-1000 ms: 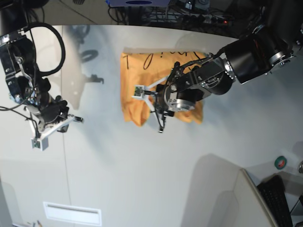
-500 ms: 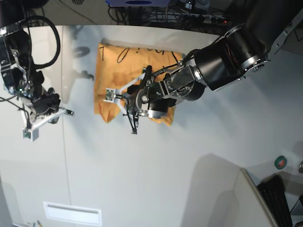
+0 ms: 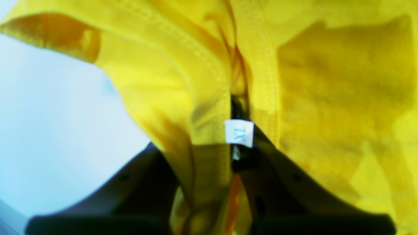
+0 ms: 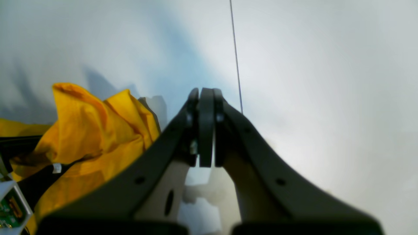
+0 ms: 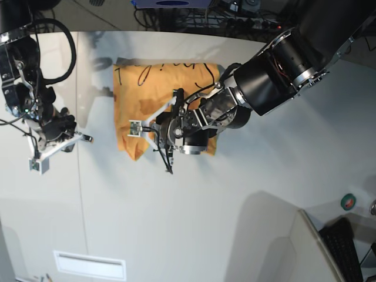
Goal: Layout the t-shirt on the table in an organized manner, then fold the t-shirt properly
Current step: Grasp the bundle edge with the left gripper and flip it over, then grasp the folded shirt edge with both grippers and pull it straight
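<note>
overhead, the table (image 5: pixel 176 223) (pale, glossy) bears the t-shirt (image 5: pixel 132 94).

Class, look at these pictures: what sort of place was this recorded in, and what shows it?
Probably a robotics lab or workshop: two robot arms work over a large pale table, tangled cables run along its far edge, and a keyboard sits at one corner.

The big black left arm reaches in from the upper right of the base view, and its black two-finger left gripper (image 5: pixel 151 130) is closed on a fold of the orange-yellow cloth t-shirt (image 5: pixel 132 88). The thinner black right arm stands at the far left, apart from the cloth. Its black right gripper (image 4: pixel 205 127) has both fingers pressed together and holds nothing.
</note>
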`<state>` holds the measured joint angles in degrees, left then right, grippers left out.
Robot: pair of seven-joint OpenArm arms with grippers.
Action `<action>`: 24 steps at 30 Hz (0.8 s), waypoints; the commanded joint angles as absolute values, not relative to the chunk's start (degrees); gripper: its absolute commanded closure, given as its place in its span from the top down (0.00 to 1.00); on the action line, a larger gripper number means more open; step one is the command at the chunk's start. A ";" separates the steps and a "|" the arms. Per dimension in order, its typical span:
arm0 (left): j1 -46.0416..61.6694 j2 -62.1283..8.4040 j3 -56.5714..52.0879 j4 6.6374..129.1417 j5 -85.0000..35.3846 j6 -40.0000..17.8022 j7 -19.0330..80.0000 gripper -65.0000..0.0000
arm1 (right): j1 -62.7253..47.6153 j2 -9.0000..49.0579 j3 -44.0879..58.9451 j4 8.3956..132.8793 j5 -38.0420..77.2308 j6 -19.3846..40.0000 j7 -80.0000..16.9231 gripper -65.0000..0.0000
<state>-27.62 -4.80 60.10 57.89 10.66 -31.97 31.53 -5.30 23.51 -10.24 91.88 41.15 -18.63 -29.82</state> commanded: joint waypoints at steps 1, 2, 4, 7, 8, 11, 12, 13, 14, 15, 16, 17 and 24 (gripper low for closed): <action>-28.70 -4.79 60.00 58.95 11.30 -32.04 32.40 0.00 | -4.44 24.22 -9.89 93.05 41.10 -18.42 -28.70 0.00; -28.79 -4.97 60.00 59.74 11.30 -32.04 32.40 0.00 | -4.44 24.22 -9.89 93.05 41.10 -18.42 -28.70 0.00; -28.88 -5.05 59.65 60.97 11.30 -32.04 32.40 0.16 | -4.35 24.22 -9.89 93.05 41.10 -18.42 -28.70 0.00; -30.02 -5.05 59.56 62.29 10.95 -32.04 32.48 0.44 | -4.18 24.22 -9.89 93.05 41.10 -18.42 -28.70 0.00; -30.37 -5.05 59.56 62.55 10.95 -32.04 33.27 0.51 | -4.18 24.22 -9.89 93.05 41.10 -18.42 -28.70 0.00; -31.96 -5.05 59.56 64.22 10.95 -32.04 36.88 0.66 | -4.26 24.22 -9.98 93.14 41.19 -18.42 -28.70 0.00; -32.31 -5.05 59.56 65.27 10.95 -32.04 37.49 0.69 | -4.35 24.22 -9.98 93.32 41.19 -18.42 -28.70 0.00; -32.75 -5.23 59.56 66.95 10.95 -32.04 38.02 0.70 | -4.44 24.22 -10.07 94.37 41.27 -18.42 -28.70 0.00; -32.92 -6.02 59.38 68.97 10.95 -32.04 38.81 0.70 | -4.97 24.22 -10.07 95.60 41.27 -18.42 -28.70 0.00; -32.92 -7.25 58.42 71.43 10.95 -32.04 39.52 0.70 | -5.85 24.13 -10.07 97.27 41.19 -18.42 -28.70 0.00; -32.66 -7.78 56.66 73.80 10.95 -32.04 40.04 0.70 | -6.55 24.04 -10.15 98.86 41.19 -18.42 -28.70 0.00; -32.13 -8.22 54.02 76.70 10.95 -32.04 40.75 0.70 | -7.34 23.87 -10.15 100.44 41.19 -18.42 -28.70 0.00; -15.34 -8.48 30.02 97.45 10.95 -32.04 44.70 0.01 | -13.76 23.96 -14.20 107.12 41.19 -18.42 -28.70 0.00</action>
